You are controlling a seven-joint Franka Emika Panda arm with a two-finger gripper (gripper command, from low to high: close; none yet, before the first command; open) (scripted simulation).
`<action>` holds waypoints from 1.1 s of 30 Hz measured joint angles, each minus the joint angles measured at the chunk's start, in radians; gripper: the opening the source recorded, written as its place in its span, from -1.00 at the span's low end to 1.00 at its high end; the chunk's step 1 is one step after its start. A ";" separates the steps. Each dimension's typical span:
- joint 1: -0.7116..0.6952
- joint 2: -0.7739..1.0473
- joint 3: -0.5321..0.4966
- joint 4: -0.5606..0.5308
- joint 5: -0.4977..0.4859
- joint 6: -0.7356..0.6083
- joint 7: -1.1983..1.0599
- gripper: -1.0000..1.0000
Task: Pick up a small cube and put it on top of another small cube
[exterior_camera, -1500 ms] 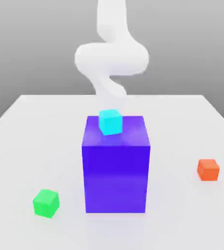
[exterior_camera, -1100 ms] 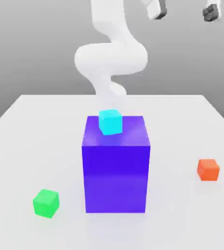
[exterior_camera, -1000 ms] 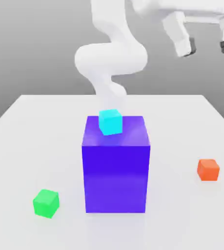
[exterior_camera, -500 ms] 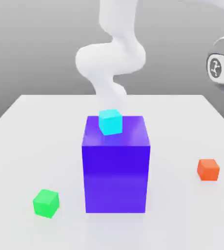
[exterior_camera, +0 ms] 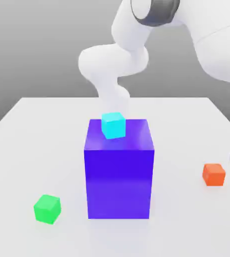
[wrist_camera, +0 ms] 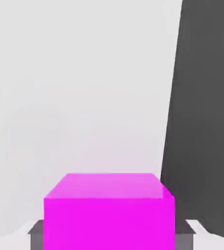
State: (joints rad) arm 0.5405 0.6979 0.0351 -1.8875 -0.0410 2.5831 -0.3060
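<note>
— Fingers (wrist_camera: 35, 234) are seen pressed against both sides of the pink cube (wrist_camera: 109, 217), so the gripper (wrist_camera: 110, 237) is shut tight on it. Is the cube held well?

— It is judged so. The cube is seen sitting straight between the fingers, close above the white table (wrist_camera: 74, 97), near the table's edge.

— Where is it to be put?

— Another small cube is to be picked as the base. An orange cube (exterior_camera: 214, 174) is seen on the table at the exterior view's right, with part of the arm (exterior_camera: 207, 35) just beside it. A green cube (exterior_camera: 47, 209) lies well apart, past the big blue block (exterior_camera: 119, 173), which has a light blue cube (exterior_camera: 113, 125) on top.

— How is the lift done well?

— The pink cube should be raised straight up first, then carried level, lined up square over the base cube, and let go only when it is resting flat.
</note>
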 joint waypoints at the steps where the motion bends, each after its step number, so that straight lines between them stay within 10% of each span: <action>1: 0.001 0.011 -0.001 0.003 0.000 0.008 0.000 -1.00; 21: -0.322 -0.498 -0.174 -0.370 -0.179 -0.057 -0.695 -1.00; 33: -0.589 -0.693 -0.313 -0.655 -0.125 0.019 -1.406 -1.00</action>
State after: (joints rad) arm -0.0482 0.0046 -0.2780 -2.5429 -0.1655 2.6020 -1.7118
